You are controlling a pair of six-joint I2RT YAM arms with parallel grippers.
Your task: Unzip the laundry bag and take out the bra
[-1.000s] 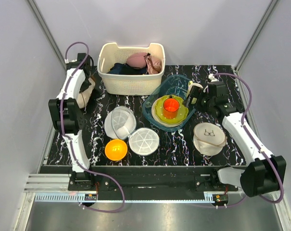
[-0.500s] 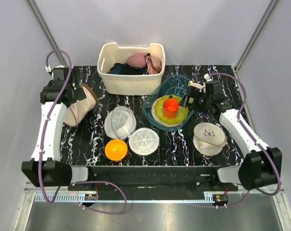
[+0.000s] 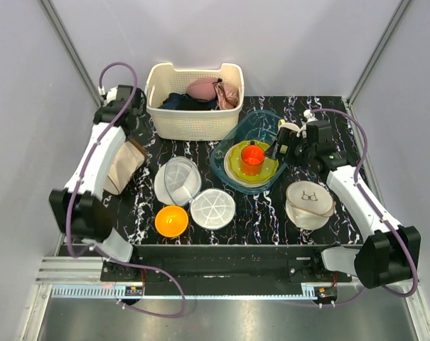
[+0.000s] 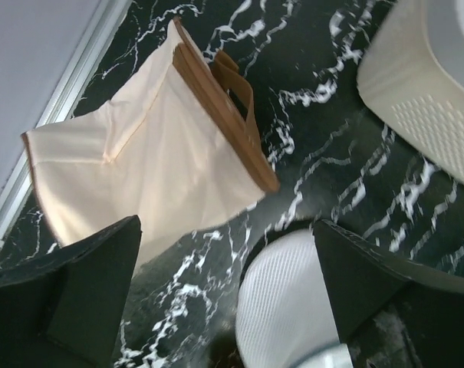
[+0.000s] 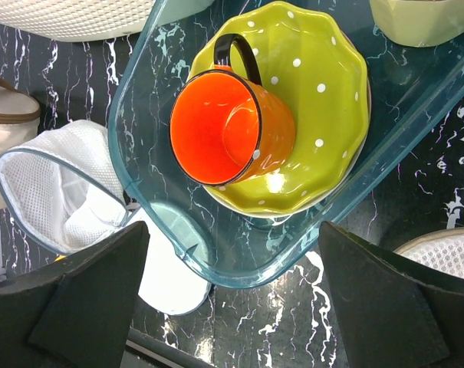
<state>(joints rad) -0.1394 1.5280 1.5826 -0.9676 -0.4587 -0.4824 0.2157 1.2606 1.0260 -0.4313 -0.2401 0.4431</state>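
Observation:
The cream laundry bag (image 3: pixel 124 165) with its brown zipper band (image 4: pixel 222 115) lies on its side by the table's left edge, apart from both grippers. In the left wrist view the laundry bag (image 4: pixel 147 165) is up and to the left of my fingers. My left gripper (image 3: pixel 129 121) (image 4: pixel 228 303) hovers open and holds nothing, between the bag and the basket. My right gripper (image 3: pixel 286 143) (image 5: pixel 235 307) is open and holds nothing, above the right rim of a blue tray. The bra is hidden.
A cream basket (image 3: pixel 193 106) of pink and dark clothing stands at the back. The blue clear tray (image 3: pixel 227 172) holds a green plate (image 5: pixel 316 92) and an orange mug (image 5: pixel 228 126). Two white mesh domes (image 3: pixel 178 179) (image 3: pixel 212 208), an orange bowl (image 3: pixel 171 220) and a white bag printed with an outline (image 3: pixel 309 201) lie in front.
My left gripper has opened and let go of the laundry bag, which now lies further forward on the table. The left arm has swung back toward the basket. The right arm has barely moved.

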